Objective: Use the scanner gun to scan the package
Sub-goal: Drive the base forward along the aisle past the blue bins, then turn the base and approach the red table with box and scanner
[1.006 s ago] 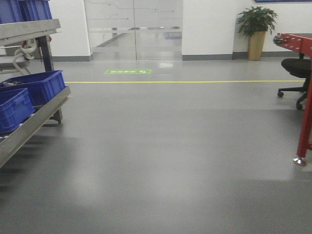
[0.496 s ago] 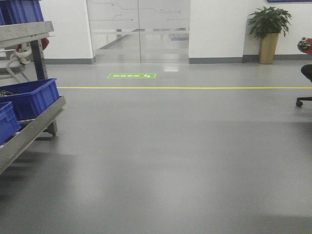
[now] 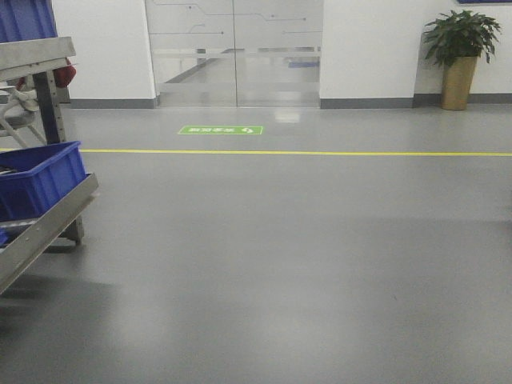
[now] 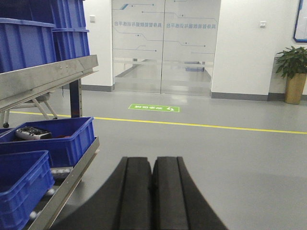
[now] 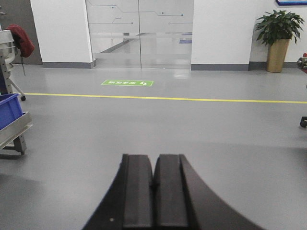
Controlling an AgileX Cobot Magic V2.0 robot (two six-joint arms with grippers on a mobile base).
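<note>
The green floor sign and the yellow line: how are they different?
The green floor sign is a short rectangle with white marks; the yellow line is thin, plain and long. The sign lies nearer the glass doors than the line. Both lie flat on the floor.

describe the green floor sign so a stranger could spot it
Find the frosted glass double doors straight ahead. Just before them, beyond the yellow line, lies a flat green rectangle with white marks, the only green marking on the floor.

Grey floor (image 3: 280,264) — yellow line (image 3: 320,153), glass doors (image 3: 236,52).
</note>
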